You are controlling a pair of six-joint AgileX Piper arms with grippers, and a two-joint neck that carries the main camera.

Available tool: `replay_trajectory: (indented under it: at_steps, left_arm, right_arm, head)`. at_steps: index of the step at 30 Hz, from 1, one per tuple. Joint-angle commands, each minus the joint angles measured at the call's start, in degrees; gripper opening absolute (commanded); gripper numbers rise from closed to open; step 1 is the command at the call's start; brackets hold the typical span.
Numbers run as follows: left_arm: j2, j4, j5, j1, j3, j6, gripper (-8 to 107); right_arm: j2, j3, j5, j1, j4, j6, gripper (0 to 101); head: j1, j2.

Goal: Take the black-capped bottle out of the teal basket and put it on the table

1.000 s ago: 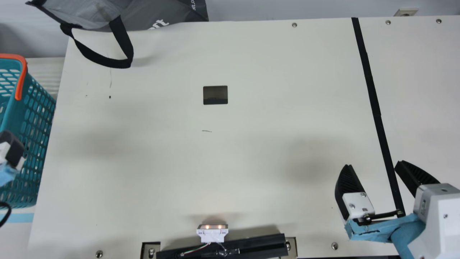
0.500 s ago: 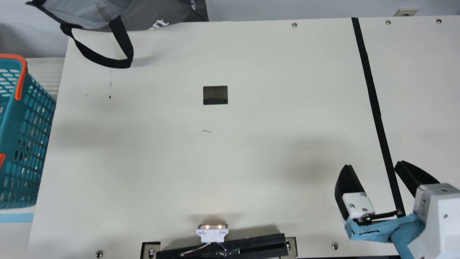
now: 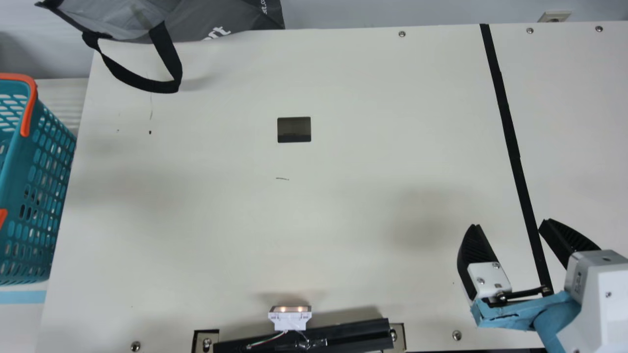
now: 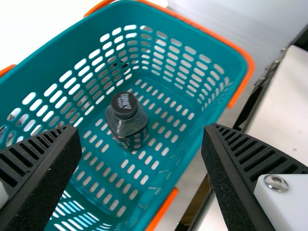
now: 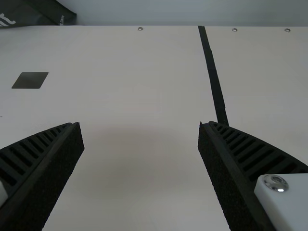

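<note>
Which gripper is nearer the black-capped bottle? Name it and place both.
Left. The left gripper is open at the teal basket, facing the black-capped bottle inside; the right gripper is across the table, well away from it.

Right claw (image 3: 510, 223): observed at the main view's lower right, two black ribbed fingers spread wide, tips directed toward the view's far side. White housing (image 3: 601, 294) and light-blue linkage (image 3: 520, 311) noted behind them. Left claw (image 4: 141, 127): recorded in the left wrist view, its two black ribbed fingers likewise parted wide, inner faces opposed across the gap.
</note>
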Motion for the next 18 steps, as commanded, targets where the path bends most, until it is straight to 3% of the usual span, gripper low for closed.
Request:
replay_trajectory:
  at_steps: [1, 18]
  left_arm:
    - [1.2, -1.2, -0.3, 1.3, -0.1, 1.9, 107]
    - [10.9, -7.8, -4.8, 7.0, -0.2, 12.3, 107]
  right_arm:
    - [0.0, 0.0, 0.0, 0.0, 0.0, 0.0, 91]
    - [0.0, 0.0, 0.0, 0.0, 0.0, 0.0, 91]
  head:
    - [-0.2, 0.5]
    - [-0.2, 0.5]
